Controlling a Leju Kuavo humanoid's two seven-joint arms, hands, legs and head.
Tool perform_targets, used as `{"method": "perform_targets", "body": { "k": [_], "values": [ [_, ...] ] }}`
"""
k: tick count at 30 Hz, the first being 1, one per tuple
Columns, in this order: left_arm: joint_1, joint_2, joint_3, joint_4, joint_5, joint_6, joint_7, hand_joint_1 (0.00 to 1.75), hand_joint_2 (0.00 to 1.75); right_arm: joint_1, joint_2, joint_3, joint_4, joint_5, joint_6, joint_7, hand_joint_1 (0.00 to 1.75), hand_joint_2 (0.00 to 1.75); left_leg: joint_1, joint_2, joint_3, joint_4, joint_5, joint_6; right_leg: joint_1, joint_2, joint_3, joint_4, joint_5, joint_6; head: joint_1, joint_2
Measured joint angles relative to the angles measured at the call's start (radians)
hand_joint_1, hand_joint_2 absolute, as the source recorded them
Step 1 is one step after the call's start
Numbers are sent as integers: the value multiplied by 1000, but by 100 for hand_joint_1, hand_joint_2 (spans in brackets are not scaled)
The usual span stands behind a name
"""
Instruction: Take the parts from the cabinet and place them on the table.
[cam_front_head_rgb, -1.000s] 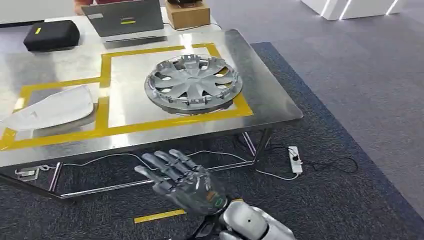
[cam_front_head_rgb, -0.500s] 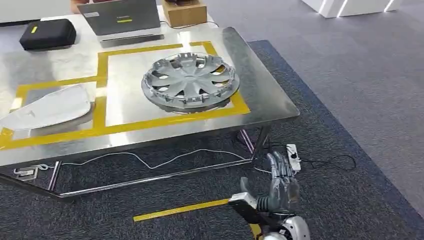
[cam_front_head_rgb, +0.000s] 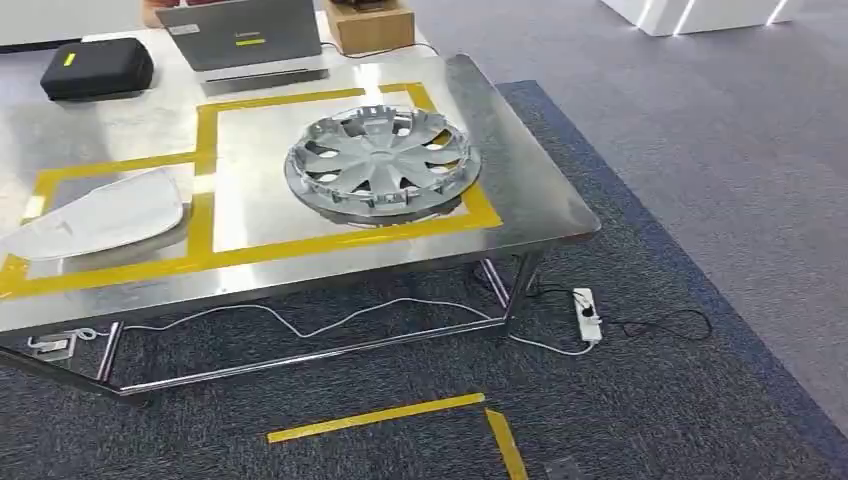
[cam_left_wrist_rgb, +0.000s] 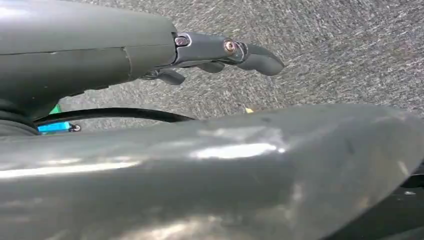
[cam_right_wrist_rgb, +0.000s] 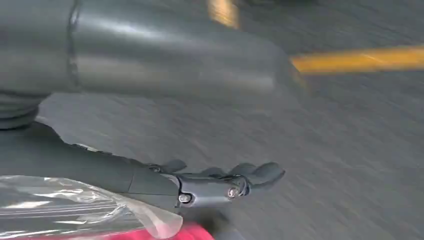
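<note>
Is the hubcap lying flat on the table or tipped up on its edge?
Flat. The hubcap lies face down on the steel table, its rim overlapping the right side of the yellow tape square, clips pointing upward toward the head camera.

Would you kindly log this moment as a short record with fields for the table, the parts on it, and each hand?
table: steel table marked with yellow tape
hubcap: silver hubcap mostly inside the right taped square
white part: white part inside the left taped area
left hand: left hand over carpet, holds nothing
right hand: right hand over carpet, holds nothing
</note>
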Motion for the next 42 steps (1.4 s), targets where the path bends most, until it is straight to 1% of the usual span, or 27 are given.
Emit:
{"method": "perform_targets", "body": {
  "k": [3, 4, 5, 7, 8, 9, 10, 13, 14, 15, 16, 18, 19, 20, 23, 24, 25, 26, 29, 32, 34, 35, 37, 38, 39, 40, 42],
  "values": [
    [2, -2, 6, 0, 4, 16, 11, 0, 0, -9, -4, -13, 47, 24, 59, 163, 0, 0, -3, 0, 16, -25, 7, 29, 4, -3, 12, -16, 5, 13, -3, 0],
    [3, -6, 8, 0, 5, 18, 12, 0, 0, -10, -10, -17, 59, 29, 73, 194, 0, 0, 9, 3, 27, -53, 27, 29, 3, 2, 18, -3, -11, 14, -3, 0],
    [3, -8, 11, 0, 5, 18, 12, 0, 0, -12, -12, -21, 70, 32, 83, 207, 0, 0, 10, 5, 28, -64, 34, 32, 3, 5, 0, 30, -55, 17, 0, 0],
    [0, -13, 16, 0, 5, 18, 12, 0, 0, -17, -15, -26, 88, 33, 102, 218, 0, 0, 14, 6, 15, -61, 41, 30, -6, 8, -59, 175, -158, 30, 0, 0],
    [0, -15, 17, 0, 5, 18, 12, 0, 0, -17, -17, -28, 93, 33, 106, 215, 0, 0, 15, 6, 6, -59, 44, 26, -11, 9, -85, 241, -190, 36, 0, 0],
    [0, -16, 19, 0, 5, 18, 12, 0, 0, -17, -20, -30, 96, 33, 109, 210, 0, 0, 17, 6, -3, -57, 49, 21, -16, 9, -91, 271, -197, 43, -1, 0],
    [0, -17, 21, 0, 5, 18, 11, 0, 0, -17, -21, -31, 97, 32, 111, 206, 0, 0, 22, 7, -14, -53, 54, 14, -20, 8, -71, 254, -181, 49, 0, 0],
    [-2, -22, 24, 0, 5, 18, 11, 0, 0, -25, -26, -32, 100, 29, 114, 192, 0, 0, 40, 6, -59, -17, 72, -14, -43, 6, 77, -2, -80, 82, 0, 0],
    [-3, -16, 24, -2, 5, 22, 11, 0, 0, -30, -23, -32, 104, 29, 118, 190, 0, 0, 33, 4, -59, -9, 76, -24, -38, -3, 38, 24, -80, 86, 3, 1],
    [-1, -21, 24, -1, 4, 23, 10, 0, 0, -29, -23, -33, 105, 26, 119, 185, 0, 0, 36, 5, -59, 4, 71, -28, -39, -2, 38, 24, -52, 61, 3, -2],
    [-1, -21, 25, -1, 3, 25, 10, 0, 0, -31, -24, -35, 105, 25, 119, 181, 0, 0, 35, 7, -55, -4, 76, -33, -38, -2, 34, 35, -53, 44, -8, 0],
    [1, -20, 25, -1, 2, 31, 10, 0, 0, -35, -25, -41, 107, 25, 124, 183, 0, 0, 41, 9, -54, -17, 97, -42, -34, -3, 20, 47, -39, 22, -10, -1],
    [3, -20, 26, 0, 2, 31, 10, 0, 0, -37, -25, -44, 110, 25, 127, 187, 0, 0, 42, 6, -59, -7, 70, -46, -35, -9, 10, 48, -26, 12, -19, -1],
    [4, -20, 26, 0, 2, 31, 10, 0, 0, -39, -25, -47, 110, 24, 129, 193, 0, 0, 43, 4, -76, 38, -1, -46, -33, -9, -3, 49, -16, 7, -21, -1],
    [4, -20, 26, 0, 2, 32, 9, 0, 0, -42, -26, -55, 110, 13, 133, 199, 0, 0, 40, 0, -130, 308, -199, -45, -23, -9, -43, 53, 20, -3, -32, -1],
    [3, -20, 26, 0, 2, 32, 9, 0, 0, -41, -26, -56, 110, 11, 134, 199, 0, 0, 39, 0, -121, 354, -230, -41, -19, -9, -60, 56, 31, -3, -30, -1],
    [3, -20, 26, 0, 2, 32, 9, 0, 0, -41, -27, -57, 110, 10, 134, 200, 0, 0, 38, 0, -88, 348, -235, -36, -16, -9, -76, 59, 41, -3, -31, -1],
    [3, -21, 26, 0, 2, 33, 9, 0, 0, -41, -28, -58, 110, 10, 134, 200, 0, 0, 35, -1, -36, 300, -224, -29, -13, -9, -90, 62, 49, -3, -30, -1],
    [-2, -20, 26, 0, 2, 33, 8, 0, 0, -45, -28, -63, 111, 5, 134, 199, 0, 0, 18, -13, 185, 23, -191, 5, -11, -2, -117, 63, 76, 2, -29, -1],
    [-4, -23, 26, 0, 2, 33, 8, 0, 0, -43, -29, -79, 111, -14, 138, 192, 0, 0, 6, -10, 170, 17, -173, 1, -11, -4, -129, 63, 102, 21, -31, -1],
    [0, -26, 27, 2, 3, 33, 10, 0, 0, -38, -29, -85, 113, -25, 144, 188, 0, 0, 10, -5, 155, 1, -144, 15, -13, 0, -134, 58, 115, 37, -32, -1],
    [-2, -26, 28, 2, 2, 32, 10, 0, 0, -38, -33, -92, 113, -27, 144, 183, 0, 0, 10, 1, 142, -2, -127, 22, -16, 5, -151, 77, 70, 41, -34, -1],
    [-2, -28, 28, 2, 2, 31, 12, 0, 0, -38, -34, -101, 114, -29, 151, 179, 0, 0, 7, 2, 105, -4, -102, 35, -15, 8, -185, 193, -64, 43, -24, -1],
    [-2, -29, 28, 2, -1, 32, 14, 0, 0, -38, -37, -104, 114, -30, 153, 176, 0, 0, 5, 3, 89, -3, -88, 37, -15, 8, -196, 265, -113, 45, -24, -1],
    [-2, -31, 28, 2, -4, 34, 16, 0, 0, -38, -39, -106, 114, -30, 154, 174, 0, 0, 2, 5, 68, -3, -73, 38, -15, 8, -199, 328, -137, 46, -23, -1],
    [-3, -31, 28, 2, -4, 34, 16, 0, 0, -39, -40, -106, 114, -29, 156, 174, 0, 0, 0, 6, 48, -1, -57, 37, -15, 8, -186, 357, -121, 46, -24, -1],
    [-3, -34, 28, 2, -6, 34, 17, 0, 0, -39, -45, -108, 114, -29, 160, 174, 0, 0, -2, 8, 11, 1, -28, 34, -13, 8, -110, 311, -33, 43, -23, -1]
  ]
}}
